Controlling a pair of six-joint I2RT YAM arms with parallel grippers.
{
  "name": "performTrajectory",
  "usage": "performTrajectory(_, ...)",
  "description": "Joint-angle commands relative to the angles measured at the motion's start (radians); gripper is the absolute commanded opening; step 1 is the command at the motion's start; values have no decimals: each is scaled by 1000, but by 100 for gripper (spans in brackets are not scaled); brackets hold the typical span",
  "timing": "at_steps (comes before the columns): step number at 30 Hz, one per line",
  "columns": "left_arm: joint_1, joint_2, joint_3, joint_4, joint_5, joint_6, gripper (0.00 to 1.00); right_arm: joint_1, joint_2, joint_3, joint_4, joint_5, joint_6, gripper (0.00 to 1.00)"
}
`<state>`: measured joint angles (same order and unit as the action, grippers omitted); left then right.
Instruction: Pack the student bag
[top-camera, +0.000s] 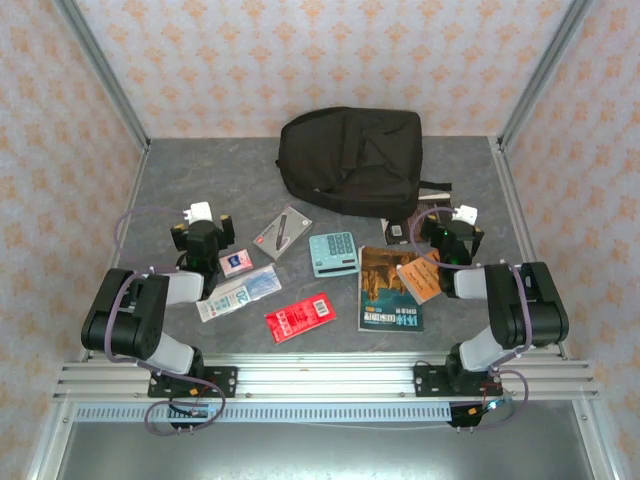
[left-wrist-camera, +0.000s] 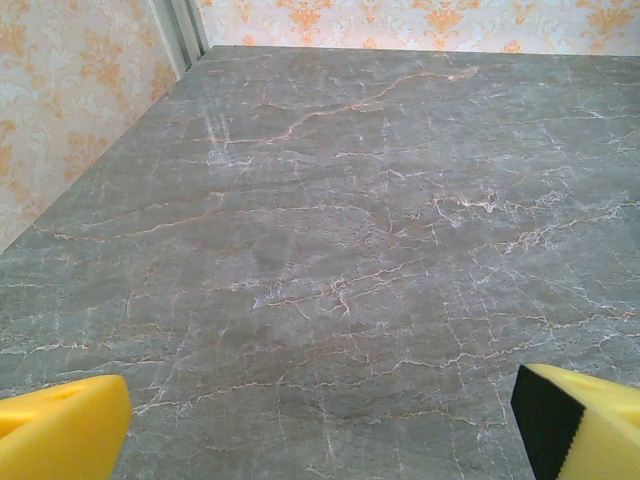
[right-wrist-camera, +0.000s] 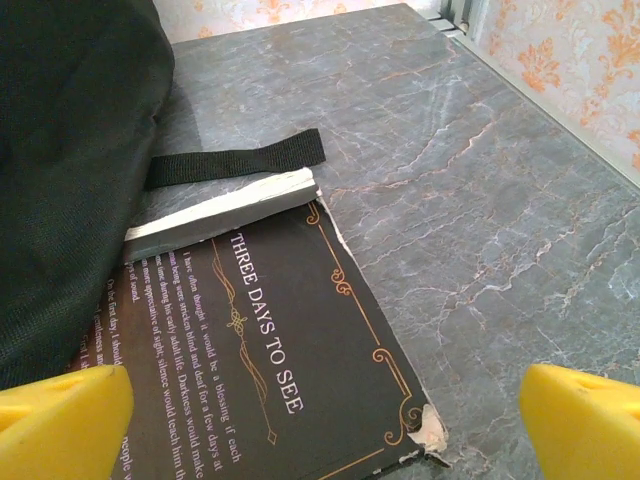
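The student bag (top-camera: 350, 160) is a large black fabric backpack lying flat at the back of the table; its side (right-wrist-camera: 70, 150) and a loose strap (right-wrist-camera: 240, 162) fill the left of the right wrist view. My right gripper (top-camera: 450, 236) hovers open just right of the bag, with its yellow fingertips (right-wrist-camera: 585, 420) spread over a black book titled "Three Days to See" (right-wrist-camera: 270, 340) that lies partly under the bag's edge. My left gripper (top-camera: 203, 232) is open at the left, its fingertips (left-wrist-camera: 60, 430) wide over bare table with nothing between them.
Loose items lie between the arms: a pen pack (top-camera: 283, 232), a teal calculator (top-camera: 333, 253), a brown-covered book (top-camera: 388, 290) with an orange card (top-camera: 420, 280) on it, a red packet (top-camera: 300, 317), a white-blue pack (top-camera: 238, 293) and a small card (top-camera: 236, 263). Metal frame rails border the table.
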<state>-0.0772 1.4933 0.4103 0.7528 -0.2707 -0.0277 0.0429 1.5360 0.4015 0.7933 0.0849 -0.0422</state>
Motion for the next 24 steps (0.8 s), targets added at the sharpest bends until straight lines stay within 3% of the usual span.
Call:
performTrajectory(1, -4, 1, -3, 28, -30, -4, 100, -5, -10, 18, -11, -14, -10, 99)
performTrajectory(24, -2, 1, -4, 25, -28, -6, 100, -5, -12, 14, -8, -14, -9, 99)
